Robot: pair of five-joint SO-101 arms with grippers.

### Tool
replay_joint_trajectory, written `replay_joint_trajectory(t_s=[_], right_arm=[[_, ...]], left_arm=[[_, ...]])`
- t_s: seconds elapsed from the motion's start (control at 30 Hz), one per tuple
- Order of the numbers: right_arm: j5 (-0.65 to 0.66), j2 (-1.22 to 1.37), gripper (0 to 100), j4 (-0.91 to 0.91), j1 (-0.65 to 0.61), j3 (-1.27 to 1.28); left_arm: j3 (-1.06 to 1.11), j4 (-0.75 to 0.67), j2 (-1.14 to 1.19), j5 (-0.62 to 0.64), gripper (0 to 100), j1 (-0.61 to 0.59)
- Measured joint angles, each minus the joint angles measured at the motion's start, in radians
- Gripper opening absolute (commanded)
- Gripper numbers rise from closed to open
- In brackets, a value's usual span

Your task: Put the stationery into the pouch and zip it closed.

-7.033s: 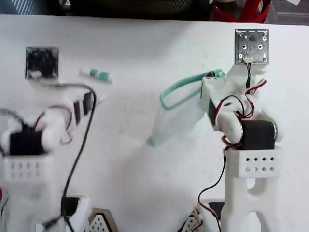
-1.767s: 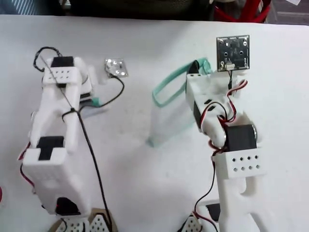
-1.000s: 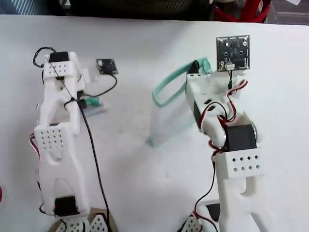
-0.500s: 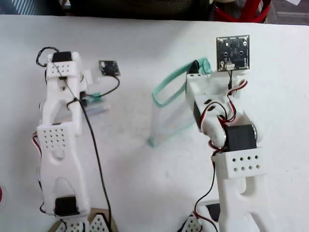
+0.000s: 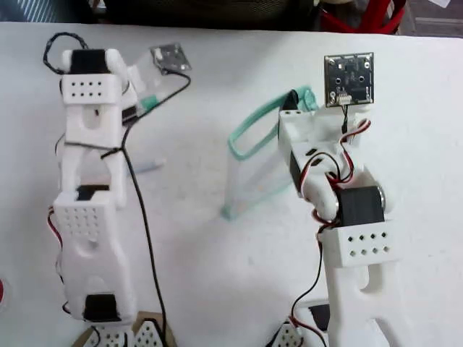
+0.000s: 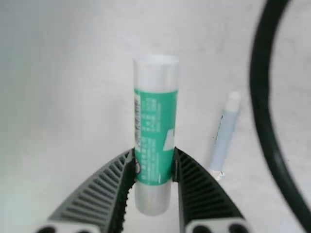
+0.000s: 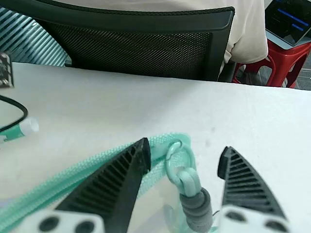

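Note:
My left gripper (image 6: 153, 155) is shut on a green and white glue stick (image 6: 154, 141), held above the table; in the high view the left gripper (image 5: 139, 108) and glue stick (image 5: 150, 103) are at the far left. A pale pen (image 6: 224, 138) lies on the table below, also seen as the pen (image 5: 145, 168) beside the left arm. The clear pouch (image 5: 253, 177) with its mint zipper band (image 5: 246, 137) stands mid-table. My right gripper (image 7: 184, 150) is open at the pouch's far end, fingers either side of the zipper pull (image 7: 182, 174).
A black cable (image 6: 269, 121) from the left arm hangs close to the glue stick. A black mesh chair (image 7: 131, 48) stands beyond the table's far edge. The near middle of the table (image 5: 217, 275) is bare.
My left arm has lifted the glue stick off the table and carried it toward the far side. The pen stays on the table. The right arm and pouch have not moved in the last second.

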Motion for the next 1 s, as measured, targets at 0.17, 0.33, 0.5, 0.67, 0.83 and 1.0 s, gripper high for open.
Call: replay_joint_trajectory(t_s=[0.17, 0.33, 0.5, 0.67, 0.83, 1.0], right_arm=[[0.0, 0.0, 24.0, 0.0, 0.0, 0.0], [0.0, 0.0, 24.0, 0.0, 0.0, 0.0], [0.0, 0.0, 24.0, 0.0, 0.0, 0.0], [0.0, 0.0, 24.0, 0.0, 0.0, 0.0], [0.0, 0.0, 24.0, 0.0, 0.0, 0.0], [0.0, 0.0, 24.0, 0.0, 0.0, 0.0]], left_arm=[[0.0, 0.002, -0.215, 0.198, 2, 0.009], [0.068, 0.002, -0.517, 0.281, 2, 0.054], [0.327, 0.0, -0.856, 0.288, 2, 0.167], [0.635, -0.106, -1.2, 0.361, 2, 0.253], [0.934, -0.328, -1.537, 0.555, 2, 0.308], [1.267, -0.638, -1.795, 0.802, 2, 0.407]])
